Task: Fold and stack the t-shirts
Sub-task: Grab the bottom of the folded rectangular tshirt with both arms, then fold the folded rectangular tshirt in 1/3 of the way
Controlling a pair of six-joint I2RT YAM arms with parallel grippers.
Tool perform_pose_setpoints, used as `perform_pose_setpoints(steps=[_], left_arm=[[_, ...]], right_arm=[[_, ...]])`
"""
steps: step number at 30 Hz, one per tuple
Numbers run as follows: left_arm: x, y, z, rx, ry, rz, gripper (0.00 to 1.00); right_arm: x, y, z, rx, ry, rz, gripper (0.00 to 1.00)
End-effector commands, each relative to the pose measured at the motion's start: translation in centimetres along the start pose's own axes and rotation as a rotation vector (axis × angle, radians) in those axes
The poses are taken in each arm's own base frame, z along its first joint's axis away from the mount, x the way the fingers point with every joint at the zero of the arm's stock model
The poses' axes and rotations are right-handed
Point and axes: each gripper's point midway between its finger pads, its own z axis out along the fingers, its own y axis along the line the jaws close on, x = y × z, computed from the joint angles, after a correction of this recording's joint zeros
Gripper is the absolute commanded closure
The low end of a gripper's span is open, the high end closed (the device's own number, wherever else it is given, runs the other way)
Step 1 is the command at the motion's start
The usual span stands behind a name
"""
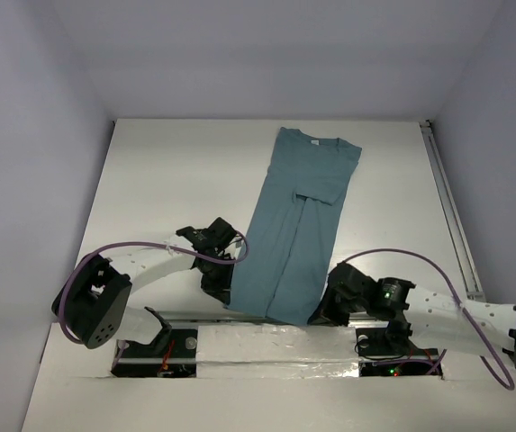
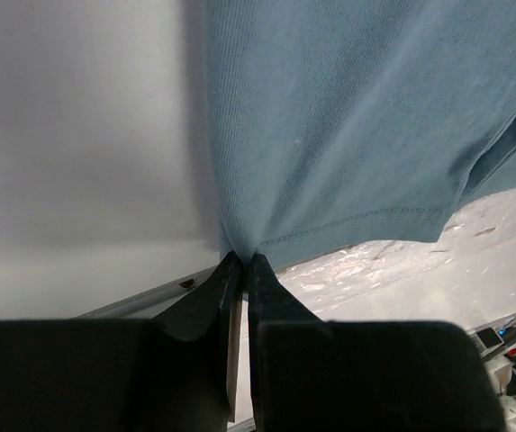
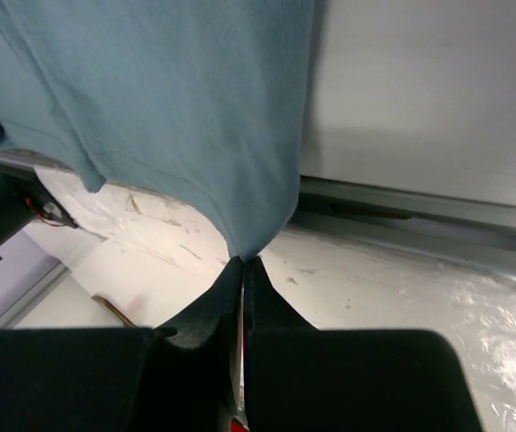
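Cloth is pinched in both grippers at the near edge of the table. The left gripper has its two black fingers pressed together on the near-left corner of the t-shirt. In the left wrist view the jaws meet with only a thin slit between them, and the hem starts from their tips, a little gathered at the corner. The right gripper is closed in the same way on the near-right corner — in its wrist view the teal cloth comes down to a point exactly where the fingertips meet. Under both corners there is a crinkled white covering, and beside it a grey metal strip runs along the table edge. A purple cable loops over each arm.

From the hem the t-shirt stretches away over the white table as a long narrow band, folded lengthwise, and it leans a little to the right as it goes far. It is plain dusty teal, without print. Past the middle, one short sleeve is folded over on top of the body. The collar is at the far end, near the far edge of the table — the garment is widest there. A thin rail runs along the right side of the table, well apart from the t-shirt.
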Motion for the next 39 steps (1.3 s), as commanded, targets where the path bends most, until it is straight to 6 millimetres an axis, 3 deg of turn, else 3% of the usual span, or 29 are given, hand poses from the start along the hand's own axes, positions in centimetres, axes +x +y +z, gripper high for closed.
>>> perform_pose_setpoints(steps=[1, 4, 5, 7, 8, 10, 11, 13, 14, 17, 18, 21, 22, 24, 25, 29, 30, 31, 32, 37, 39], left_arm=[[1.0, 0.2, -0.4, -0.011, 0.035, -0.006, 1.00], [-0.9, -0.7, -1.7, -0.016, -0.029, -0.006, 1.00], [-2.5, -1.9, -2.8, 0.001, -0.078, -0.004, 1.00], [-5.1, -2.1, -4.0, -0.003, -0.148, -0.035, 1.00], [-7.3, -3.0, -5.6, 0.012, -0.216, -0.036, 1.00], [-10.3, -3.0, -7.2, 0.018, -0.290, -0.073, 1.00], [-12.5, -4.0, -8.9, 0.043, -0.353, -0.072, 1.00], [-14.4, -4.5, -9.3, 0.046, -0.381, -0.076, 1.00], [-16.0, -5.0, -10.6, 0.056, -0.421, -0.075, 1.00], [-18.0, -5.6, -10.7, 0.047, -0.433, -0.070, 1.00], [-19.4, -5.7, -11.8, 0.041, -0.476, -0.073, 1.00], [-22.0, -5.5, -12.6, 0.020, -0.523, -0.087, 1.00], [-22.7, -5.4, -11.9, 0.009, -0.516, -0.088, 1.00], [-24.4, -5.5, -12.5, 0.008, -0.547, -0.090, 1.00], [-25.1, -5.4, -11.7, -0.003, -0.540, -0.093, 1.00], [-28.5, -6.1, -12.0, 0.001, -0.576, -0.094, 1.00], [-29.1, -6.2, -12.1, -0.001, -0.584, -0.093, 1.00], [-29.6, -6.0, -11.0, -0.010, -0.565, -0.096, 1.00], [-30.5, -6.4, -11.6, -0.009, -0.588, -0.093, 1.00], [-33.3, -5.9, -10.5, -0.035, -0.595, -0.099, 1.00], [-34.9, -6.4, -11.7, -0.022, -0.627, -0.099, 1.00]], right_arm=[[-1.0, 1.0, -1.6, -0.029, -0.073, 0.022, 1.00], [-2.4, 0.4, -3.4, -0.001, -0.166, 0.041, 1.00], [-2.8, 0.6, -4.8, -0.008, -0.194, 0.046, 1.00], [-4.4, 0.4, -6.3, -0.003, -0.292, 0.066, 1.00], [-5.4, 0.2, -7.7, 0.006, -0.359, 0.078, 1.00], [-6.3, 0.1, -8.8, 0.011, -0.414, 0.084, 1.00], [-6.6, -0.2, -9.3, 0.026, -0.434, 0.081, 1.00], [-7.6, 0.5, -10.2, 0.030, -0.492, 0.066, 1.00], [-7.9, 0.8, -10.4, 0.033, -0.507, 0.051, 1.00], [-9.8, 2.8, -11.1, 0.066, -0.576, -0.010, 1.00], [-10.6, 3.3, -11.3, 0.078, -0.597, -0.026, 1.00], [-15.3, 4.5, -11.7, 0.119, -0.652, -0.062, 1.00], [-18.1, 3.6, -12.4, 0.159, -0.694, -0.072, 1.00], [-20.6, 4.8, -13.2, 0.121, -0.725, -0.141, 1.00], [-22.4, 4.9, -14.3, 0.122, -0.758, -0.122, 1.00], [-25.9, 5.6, -13.2, 0.164, -0.736, -0.180, 1.00], [-26.5, 5.2, -12.2, 0.183, -0.705, -0.181, 1.00], [-27.0, 5.3, -11.9, 0.183, -0.700, -0.194, 1.00], [-28.0, 5.6, -11.6, 0.177, -0.705, -0.195, 1.00], [-30.6, 5.1, -10.8, 0.193, -0.700, -0.175, 1.00], [-31.5, 5.2, -10.8, 0.177, -0.708, -0.170, 1.00]])
